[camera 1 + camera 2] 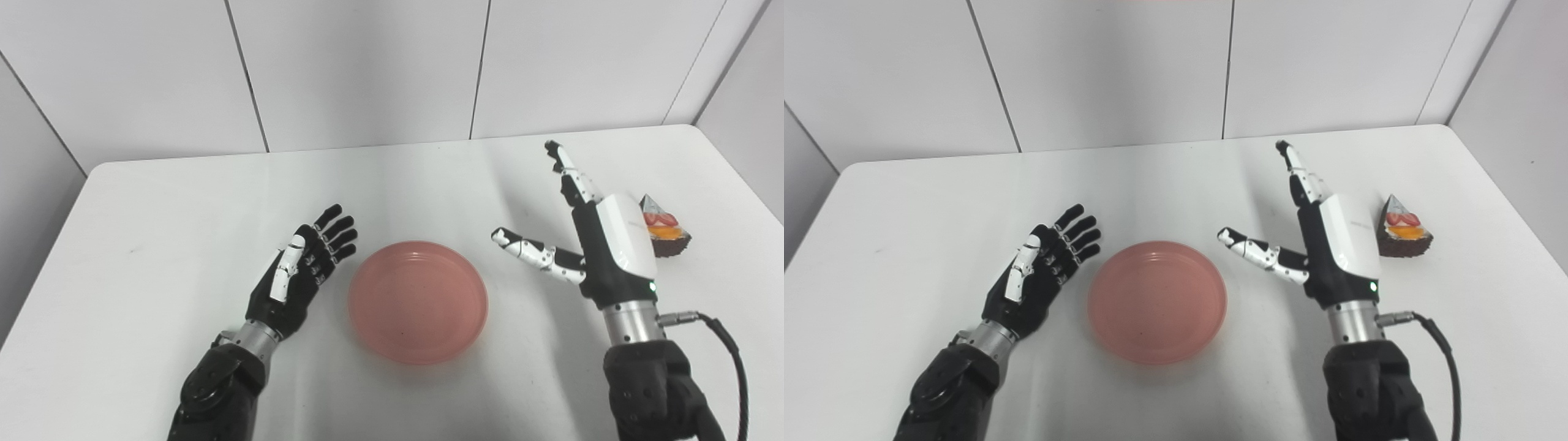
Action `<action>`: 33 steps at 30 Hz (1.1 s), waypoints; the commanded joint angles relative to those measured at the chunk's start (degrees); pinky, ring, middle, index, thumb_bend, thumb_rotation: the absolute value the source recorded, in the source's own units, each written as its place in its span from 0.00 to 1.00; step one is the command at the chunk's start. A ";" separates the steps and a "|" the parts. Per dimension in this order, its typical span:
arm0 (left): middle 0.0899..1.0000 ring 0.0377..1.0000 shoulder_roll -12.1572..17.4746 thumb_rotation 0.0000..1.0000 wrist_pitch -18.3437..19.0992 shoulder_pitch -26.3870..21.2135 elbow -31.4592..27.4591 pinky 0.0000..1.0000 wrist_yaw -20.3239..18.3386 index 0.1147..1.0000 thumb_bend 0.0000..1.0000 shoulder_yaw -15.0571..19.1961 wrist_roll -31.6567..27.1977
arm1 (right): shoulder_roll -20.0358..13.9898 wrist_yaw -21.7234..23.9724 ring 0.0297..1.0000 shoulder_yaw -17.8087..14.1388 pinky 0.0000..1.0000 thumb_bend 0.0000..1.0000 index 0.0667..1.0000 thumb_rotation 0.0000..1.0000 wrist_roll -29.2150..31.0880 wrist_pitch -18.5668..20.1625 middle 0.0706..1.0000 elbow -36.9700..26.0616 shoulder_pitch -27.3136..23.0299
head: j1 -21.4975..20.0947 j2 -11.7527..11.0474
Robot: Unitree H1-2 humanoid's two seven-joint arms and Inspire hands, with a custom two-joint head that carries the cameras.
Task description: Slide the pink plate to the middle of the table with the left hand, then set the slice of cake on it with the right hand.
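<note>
Right hand (1332,245), fingers spread and empty, stands beside the cake (1404,236) at its nine o'clock; plate (1157,300) already centred, left hand (1041,275) released.

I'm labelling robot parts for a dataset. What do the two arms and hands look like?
Both hands are black with white segments on the fingers. The right hand has a white back shell, a green light, a silver wrist and a black cable. The left hand shows its black palm, with a silver wrist.

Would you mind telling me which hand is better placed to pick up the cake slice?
The right hand: it is open beside the cake slice, while the left hand sits left of the pink plate.
</note>
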 commanded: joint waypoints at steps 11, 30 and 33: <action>0.88 0.89 4.31 1.00 -0.18 1.99 12.69 0.89 -1.79 0.86 0.50 2.31 0.76 | -3.59 4.30 0.86 -5.11 0.70 0.93 0.97 0.83 -10.42 9.71 0.94 -1.52 -5.54 | -10.04 -2.65; 0.90 0.90 6.93 0.94 -6.28 -1.80 23.25 0.90 -5.70 0.87 0.58 2.69 1.02 | -4.09 7.24 0.89 -14.85 0.71 0.96 1.00 0.71 -16.93 18.21 0.97 2.02 -5.84 | -13.24 -1.82; 0.90 0.90 7.12 0.93 -7.11 -2.10 24.25 0.90 -6.42 0.88 0.59 2.76 0.87 | -3.79 7.49 0.91 -15.78 0.73 0.97 1.00 0.71 -17.36 18.22 0.98 3.21 -5.95 | -12.94 -1.25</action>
